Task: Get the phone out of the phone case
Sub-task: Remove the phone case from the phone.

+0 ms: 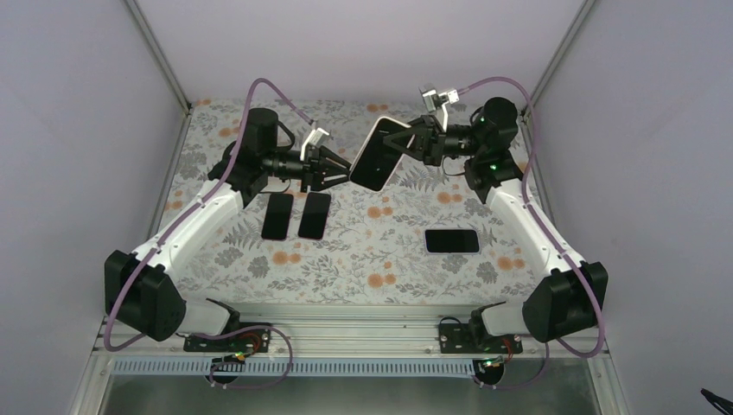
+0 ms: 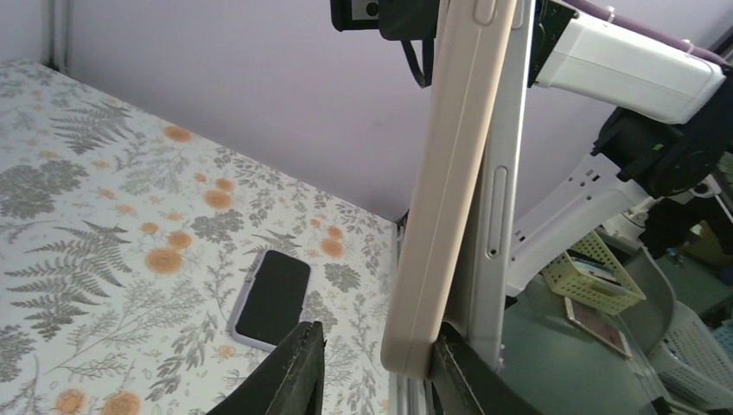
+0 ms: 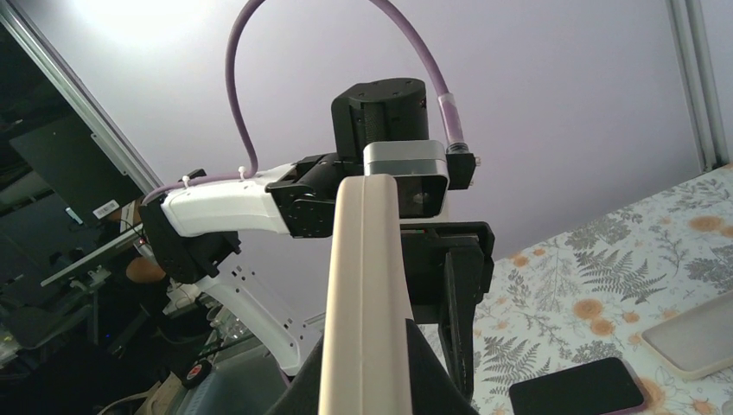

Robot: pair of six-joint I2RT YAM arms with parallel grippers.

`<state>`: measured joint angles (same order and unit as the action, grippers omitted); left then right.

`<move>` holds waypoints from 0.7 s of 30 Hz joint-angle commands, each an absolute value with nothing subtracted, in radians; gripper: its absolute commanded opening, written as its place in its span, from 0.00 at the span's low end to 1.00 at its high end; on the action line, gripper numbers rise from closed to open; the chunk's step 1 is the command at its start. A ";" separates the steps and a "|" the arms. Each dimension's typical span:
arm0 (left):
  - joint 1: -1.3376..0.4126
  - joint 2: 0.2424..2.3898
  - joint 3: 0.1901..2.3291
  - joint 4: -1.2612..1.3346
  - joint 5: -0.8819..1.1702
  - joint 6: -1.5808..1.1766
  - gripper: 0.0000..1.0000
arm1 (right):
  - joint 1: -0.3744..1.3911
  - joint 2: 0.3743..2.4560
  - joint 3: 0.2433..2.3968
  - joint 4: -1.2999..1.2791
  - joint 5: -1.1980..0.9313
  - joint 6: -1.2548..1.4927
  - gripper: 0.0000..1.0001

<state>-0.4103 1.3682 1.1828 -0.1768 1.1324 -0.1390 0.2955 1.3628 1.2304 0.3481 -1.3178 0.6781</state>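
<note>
The phone in its cream case is held tilted in the air above the back of the table, dark screen towards the top camera. My right gripper is shut on its upper right end; in the right wrist view the case edge runs up between my fingers. My left gripper is open at the lower left end. In the left wrist view the case's corner stands between the fingers, against the right finger and apart from the left one.
Two dark phones lie side by side on the floral mat under the left gripper. A third phone in a lavender case lies right of centre, also in the left wrist view. A pale empty case lies beyond.
</note>
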 commanded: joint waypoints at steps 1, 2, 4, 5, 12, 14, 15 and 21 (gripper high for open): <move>-0.402 1.415 1.193 -0.113 1.046 -0.172 0.29 | 0.407 1.341 1.223 0.373 -1.486 0.743 0.04; -0.402 1.416 1.191 -0.099 1.068 -0.182 0.29 | 0.411 1.343 1.223 0.357 -1.486 0.728 0.04; -0.402 1.414 1.186 -0.073 1.115 -0.206 0.29 | 0.420 1.347 1.223 0.322 -1.486 0.696 0.04; -0.403 1.413 1.184 -0.064 1.132 -0.212 0.29 | 0.424 1.348 1.222 0.307 -1.487 0.683 0.04; -0.417 1.411 1.192 -0.033 1.202 -0.232 0.28 | 0.449 1.355 1.199 0.257 -1.475 0.634 0.04; -0.426 1.412 1.202 -0.038 1.213 -0.226 0.28 | 0.458 1.357 1.188 0.255 -1.472 0.632 0.04; -0.430 1.415 1.207 -0.040 1.217 -0.224 0.28 | 0.464 1.359 1.185 0.256 -1.470 0.632 0.04; -0.448 1.432 1.234 -0.057 1.224 -0.212 0.27 | 0.493 1.374 1.174 0.238 -1.455 0.610 0.04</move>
<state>-0.4240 1.3964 1.1744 -0.1410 1.3041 -0.1944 0.3786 1.3632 1.1969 0.2832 -1.3128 0.6197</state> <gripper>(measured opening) 0.270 0.088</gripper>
